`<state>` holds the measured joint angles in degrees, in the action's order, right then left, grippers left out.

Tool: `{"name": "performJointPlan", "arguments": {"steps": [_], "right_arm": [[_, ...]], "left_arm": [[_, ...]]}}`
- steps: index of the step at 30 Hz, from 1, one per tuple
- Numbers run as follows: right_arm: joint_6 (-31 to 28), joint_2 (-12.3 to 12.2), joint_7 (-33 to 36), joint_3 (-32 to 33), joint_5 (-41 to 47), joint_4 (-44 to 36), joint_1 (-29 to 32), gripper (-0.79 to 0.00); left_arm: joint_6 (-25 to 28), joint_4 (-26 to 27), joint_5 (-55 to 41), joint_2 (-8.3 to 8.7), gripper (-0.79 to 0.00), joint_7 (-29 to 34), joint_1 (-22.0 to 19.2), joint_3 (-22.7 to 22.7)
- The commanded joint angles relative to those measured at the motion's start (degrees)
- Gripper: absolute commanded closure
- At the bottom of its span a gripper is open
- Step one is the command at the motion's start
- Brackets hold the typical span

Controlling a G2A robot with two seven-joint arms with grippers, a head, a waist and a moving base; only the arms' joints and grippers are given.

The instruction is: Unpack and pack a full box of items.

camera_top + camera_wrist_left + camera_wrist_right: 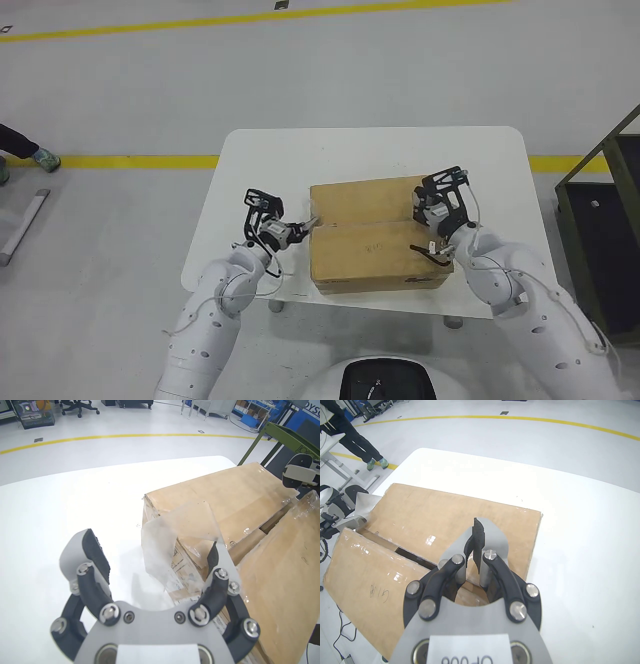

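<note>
At the left end of the box (370,240), the left tool (153,547) stands wide around loose tape (180,522), presumably for peeling; right tool (476,540) closed, empty

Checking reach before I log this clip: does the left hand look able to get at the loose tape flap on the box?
Probably yes. The left hand is open, and the tape flap at the end of the box rises just ahead of its fingers, with nothing in the way.

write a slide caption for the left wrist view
Open left gripper at the end of a brown cardboard box on a white table, a peeled flap of clear tape between its fingers.
</note>
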<state>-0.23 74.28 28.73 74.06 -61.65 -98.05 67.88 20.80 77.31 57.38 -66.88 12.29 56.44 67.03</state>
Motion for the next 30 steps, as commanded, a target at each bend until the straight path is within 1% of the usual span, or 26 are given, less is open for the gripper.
{"name": "performJointPlan", "arguments": {"steps": [1,3,10,14,15,16,17,18,24,26,30], "right_arm": [[0.05,0.01,-0.03,-0.15,-0.12,0.03,0.07,0.0],[0.05,0.02,-0.03,-0.29,-0.17,-0.02,0.13,0.0],[0.22,0.05,0.16,-0.31,0.1,-0.27,0.12,0.0],[0.44,0.09,1.04,0.57,2.99,-1.14,-0.16,0.0],[0.37,0.1,1.62,0.95,4.39,-1.37,-0.24,-0.105],[0.34,0.11,2.64,1.43,6.29,-1.63,-0.41,-0.246],[0.04,0.07,3.78,1.88,7.57,-2.02,-0.72,-0.548],[-0.39,0.02,4.97,2.3,8.69,-2.36,-1.01,-0.785],[-1.76,-0.23,11.86,4.6,16.85,-2.99,-3.38,-0.785],[-2.76,-0.5,12.69,5.06,14.93,-3.46,-4.13,-0.785],[-2.76,-0.5,12.69,5.06,14.93,-3.46,-4.13,-0.785]], "left_arm": [[0.1,0.19,0.07,-0.11,-0.785,0.04,-0.42,-0.27],[0.04,0.7,2.04,-0.08,-0.785,-0.09,-0.73,-0.42],[-1.68,1.79,4.22,0.0,-0.785,0.57,-0.55,0.26],[-2.11,3.26,4.34,0.2,-0.785,0.72,0.05,1.6],[-2.3,3.85,4.35,0.26,-0.785,0.97,0.31,1.98],[-2.42,4.51,4.27,0.33,-0.785,1.14,0.65,2.4],[-2.44,5.21,4.4,0.43,-0.785,1.4,1.0,2.82],[-2.56,5.9,4.64,0.53,-0.785,1.65,1.4,3.25],[-3.12,10.33,5.8,1.15,-0.785,3.09,3.86,6.21],[-3.38,11.81,6.25,1.35,-0.785,3.51,4.76,7.23],[-4.13,14.82,7.73,1.83,-0.785,4.94,6.6,9.68]]}}
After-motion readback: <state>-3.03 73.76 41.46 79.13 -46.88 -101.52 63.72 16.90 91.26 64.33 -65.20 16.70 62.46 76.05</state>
